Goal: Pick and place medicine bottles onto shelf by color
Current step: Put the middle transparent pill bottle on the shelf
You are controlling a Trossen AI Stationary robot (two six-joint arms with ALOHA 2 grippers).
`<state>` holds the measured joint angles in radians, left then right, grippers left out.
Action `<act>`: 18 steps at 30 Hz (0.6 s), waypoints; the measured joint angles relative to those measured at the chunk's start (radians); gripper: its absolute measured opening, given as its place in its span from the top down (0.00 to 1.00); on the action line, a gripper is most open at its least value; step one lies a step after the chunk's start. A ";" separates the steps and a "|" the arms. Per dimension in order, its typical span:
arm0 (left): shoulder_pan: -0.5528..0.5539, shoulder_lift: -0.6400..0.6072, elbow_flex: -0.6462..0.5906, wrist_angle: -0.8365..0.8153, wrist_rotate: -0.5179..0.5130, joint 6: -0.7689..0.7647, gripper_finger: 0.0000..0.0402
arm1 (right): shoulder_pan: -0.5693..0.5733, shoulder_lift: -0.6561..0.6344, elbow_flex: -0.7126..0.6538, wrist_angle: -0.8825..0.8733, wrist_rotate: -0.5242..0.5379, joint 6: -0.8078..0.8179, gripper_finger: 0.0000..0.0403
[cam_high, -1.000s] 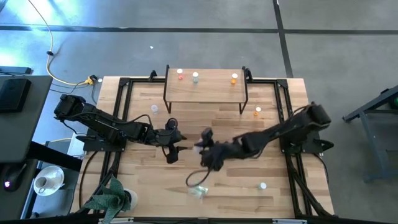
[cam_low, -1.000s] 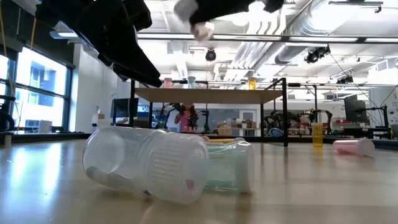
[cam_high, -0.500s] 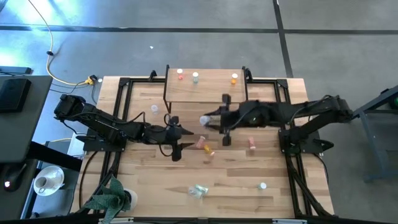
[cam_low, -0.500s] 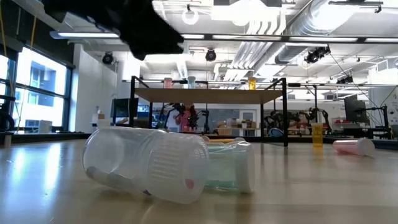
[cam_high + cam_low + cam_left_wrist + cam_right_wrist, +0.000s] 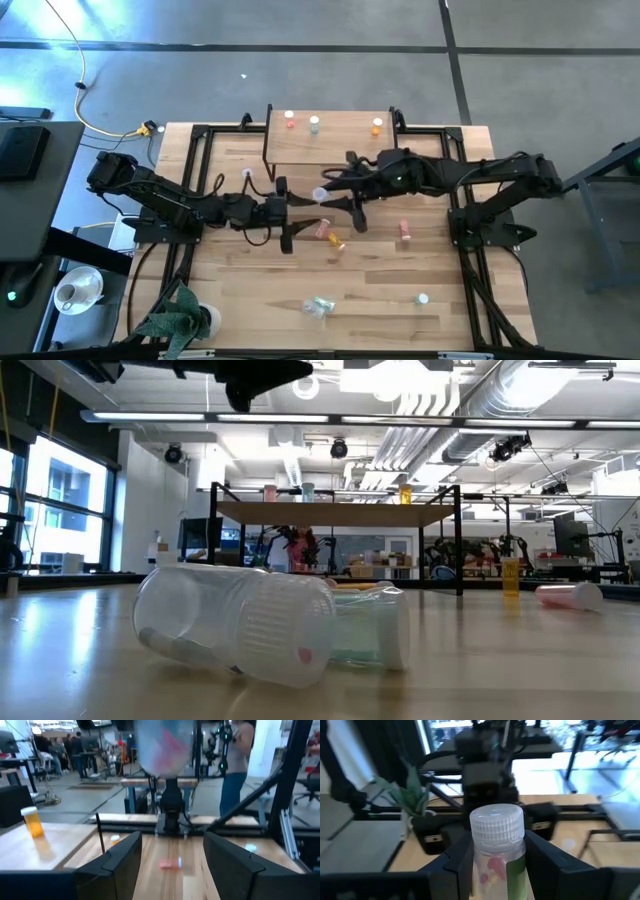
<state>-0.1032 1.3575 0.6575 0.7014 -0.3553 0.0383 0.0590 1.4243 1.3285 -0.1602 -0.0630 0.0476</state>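
Note:
My right gripper (image 5: 328, 195) hangs in front of the shelf (image 5: 330, 148), shut on a clear medicine bottle (image 5: 497, 855) with a white cap, pink pills and a green label. My left gripper (image 5: 292, 215) faces it from the table's left, open, with nothing between its fingers (image 5: 122, 865). Three bottles stand on the shelf: red (image 5: 290, 122), pale (image 5: 314, 123) and orange (image 5: 376, 125). On the table lie a pink bottle (image 5: 322, 229), an orange one (image 5: 335, 242), a red one (image 5: 405, 230) and a clear and a green one (image 5: 320, 306). My right gripper pinches the clear bottle's body just below the cap (image 5: 496, 866) between its two fingers. The fingers come level from the table's right. The bottle stands upright, cap (image 5: 320, 194) on top, lifted clear of the table.
In the low view the clear bottle (image 5: 240, 622) and the green one (image 5: 372, 626) lie close in front. The shelf's black legs (image 5: 268, 160) stand on the tabletop. A white-capped bottle (image 5: 423, 298) sits near the front right, another (image 5: 247, 174) left of the shelf. A plant (image 5: 180, 318) stands at the near left corner.
My right gripper has risen with the clear bottle and gone from the table's middle toward the far edge, rolling as it went; the bottle now hangs high in front of the shelf. My left gripper has tipped up to level and risen well up, staying open.

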 joint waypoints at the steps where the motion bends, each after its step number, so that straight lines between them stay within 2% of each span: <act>1: 0.000 0.000 0.000 0.006 0.000 0.000 0.50 | 0.000 0.008 0.000 0.004 -0.012 0.009 0.68; 7: 0.000 0.000 0.000 0.006 0.008 0.000 0.50 | 0.001 0.042 0.000 0.005 -0.044 0.034 0.68; 12: 0.000 0.000 0.000 0.015 0.078 -0.001 0.50 | 0.001 0.076 0.000 0.004 -0.055 0.032 0.68; 18: 0.000 0.000 0.000 0.046 0.080 -0.057 0.50 | 0.007 0.102 0.000 0.002 -0.063 0.032 0.68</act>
<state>-0.1032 1.3579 0.6571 0.7471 -0.2749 -0.0189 0.0664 1.5263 1.3285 -0.1580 -0.1265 0.0795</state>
